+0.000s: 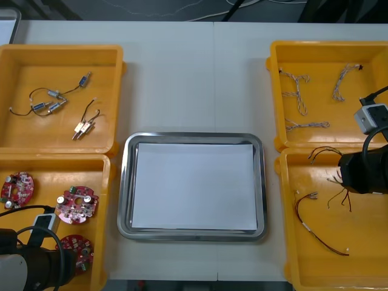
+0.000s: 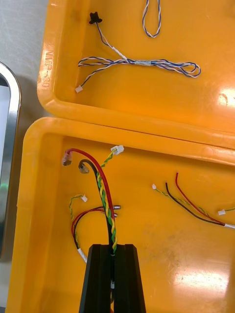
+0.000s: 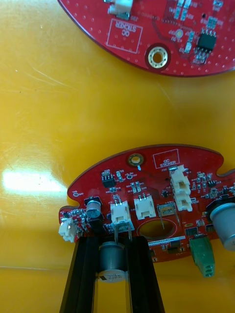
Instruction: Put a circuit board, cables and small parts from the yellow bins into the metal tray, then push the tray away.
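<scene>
My left gripper (image 3: 112,247) is low in the near left yellow bin (image 1: 103,200). It is closing on the rim of a round red circuit board (image 3: 147,188), with a silver can on that board standing between its fingers. In the front view that board (image 1: 77,247) lies under the left gripper (image 1: 68,259). My right gripper (image 2: 113,254) is shut on a bundle of red, black and yellow-green cables (image 2: 104,195) in the near right bin (image 1: 315,267). There the right gripper (image 1: 341,177) is above the cable bundle (image 1: 339,195). The metal tray (image 1: 124,182), white inside, lies between the bins.
Two more circuit boards (image 1: 17,187) (image 1: 77,204) lie in the near left bin. The far left bin (image 1: 24,139) holds small metal parts (image 1: 54,103) on black wires. Blue and white cables (image 2: 142,62) lie in the far right bin (image 1: 276,91). Another red and black cable (image 2: 188,200) lies beside the held bundle.
</scene>
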`<state>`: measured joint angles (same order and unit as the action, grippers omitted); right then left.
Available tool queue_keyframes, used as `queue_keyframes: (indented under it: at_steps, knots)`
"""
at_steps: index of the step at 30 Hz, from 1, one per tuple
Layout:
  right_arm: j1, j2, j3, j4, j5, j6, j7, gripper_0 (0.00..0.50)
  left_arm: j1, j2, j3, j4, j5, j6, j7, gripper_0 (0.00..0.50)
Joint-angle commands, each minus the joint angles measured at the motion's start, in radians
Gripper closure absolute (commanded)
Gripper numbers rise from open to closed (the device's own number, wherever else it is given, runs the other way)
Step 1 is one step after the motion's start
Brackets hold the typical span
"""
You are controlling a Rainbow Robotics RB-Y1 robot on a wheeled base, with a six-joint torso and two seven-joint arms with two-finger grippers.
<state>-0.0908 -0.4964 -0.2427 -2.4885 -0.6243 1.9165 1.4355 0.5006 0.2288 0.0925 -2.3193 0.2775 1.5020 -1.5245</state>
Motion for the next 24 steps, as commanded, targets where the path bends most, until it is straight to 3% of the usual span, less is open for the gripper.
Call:
queue_keyframes:
  at_steps: [1,4,12,24]
  knots:
    - [-0.021,-0.004,0.013,-0.004,0.008,0.003,-0.026,0.500,0.010,-0.022,0.009,-0.009,0.002,0.007,-0.065,0.453]
    - [-0.021,-0.004,0.013,-0.004,0.008,0.003,-0.026,0.500,0.009,-0.022,0.007,-0.011,0.002,0.007,-0.065,0.500]
    - [-0.021,-0.004,0.013,-0.004,0.008,0.003,-0.026,0.500,0.002,-0.022,0.023,-0.018,0.003,0.015,-0.065,0.500]
    - [-0.021,-0.004,0.013,-0.004,0.008,0.003,-0.026,0.500,-0.106,-0.013,0.115,-0.068,0.028,0.153,-0.069,0.500]
